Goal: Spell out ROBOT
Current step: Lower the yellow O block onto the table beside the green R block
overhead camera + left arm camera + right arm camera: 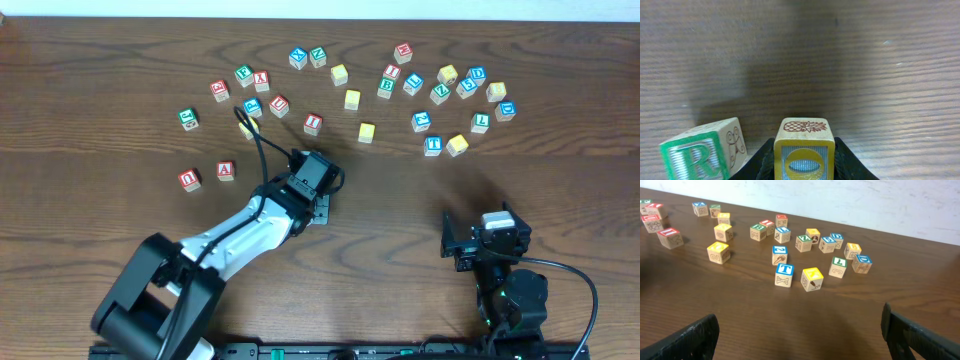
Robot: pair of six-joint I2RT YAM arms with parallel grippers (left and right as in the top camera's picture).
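I see wood table (400,225), white wall (850,205) at far edge; bare wood near. Left gripper (804,155) pinching O block (804,132); right gripper (800,330) spread.

Overhead looks straight down; left wrist sits close to the table (840,60) — right wrist looks low across overhead's cubes (784,274).

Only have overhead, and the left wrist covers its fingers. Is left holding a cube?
Observer: Yes. The left wrist view shows the left gripper shut on the O cube.
Operator: Where's R?
Observer: The R cube sits just beside the O cube, on its left in that view, with a gap between them.
Operator: Right arm?
Observer: The right gripper is open and empty. The T cube lies ahead of it.
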